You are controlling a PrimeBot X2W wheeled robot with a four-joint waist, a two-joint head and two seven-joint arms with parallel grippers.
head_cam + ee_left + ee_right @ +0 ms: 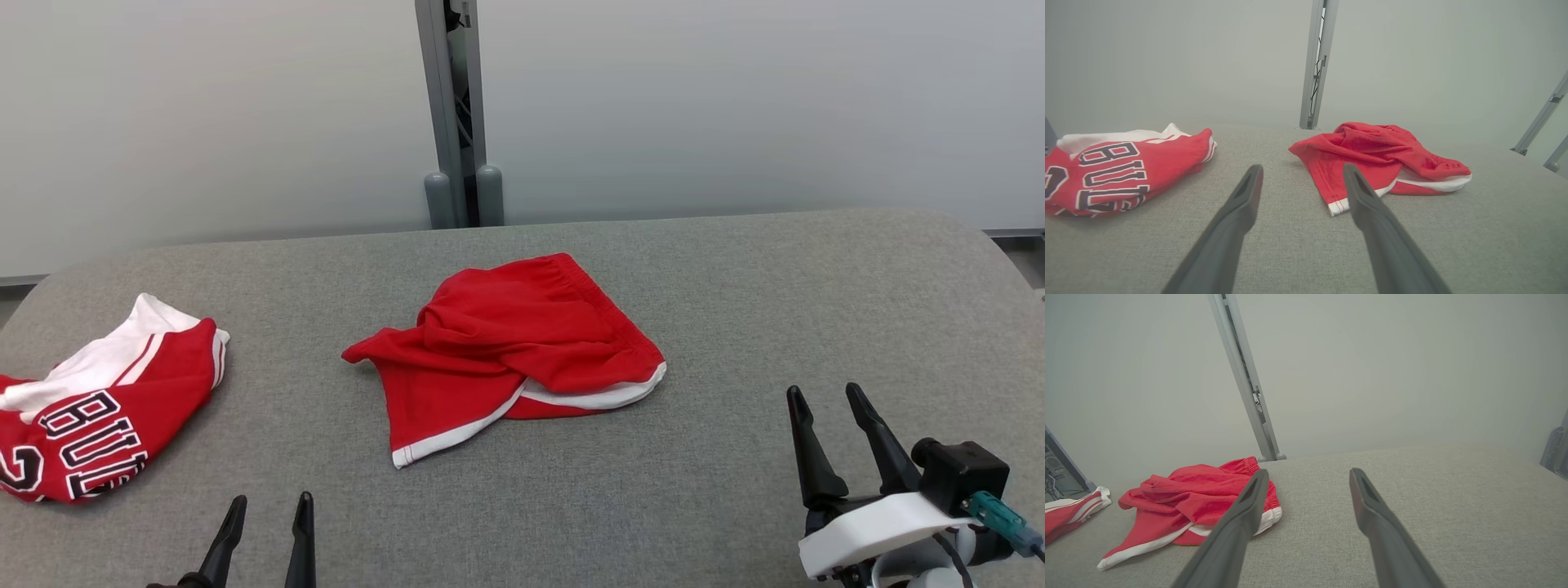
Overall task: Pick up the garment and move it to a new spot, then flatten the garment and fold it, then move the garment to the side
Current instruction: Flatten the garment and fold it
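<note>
The garment [506,343] is a crumpled pair of red shorts with white trim, lying in the middle of the grey table [735,278]. In the left wrist view the garment [1372,151] is ahead and to the right of the fingers; in the right wrist view the garment [1196,494] lies ahead and to the left. My left gripper [272,500] is open at the lower left, short of the shorts' white hem, nothing between its fingers [1303,167]. My right gripper [823,392] is open at the lower right, apart from the shorts and holding nothing [1309,471].
A red and white jersey [106,408] with dark lettering lies bunched at the table's left edge, also seen as the jersey [1118,171] left of my left fingers. A grey post [453,114] stands behind the table against a pale wall. Bare table spreads to the right.
</note>
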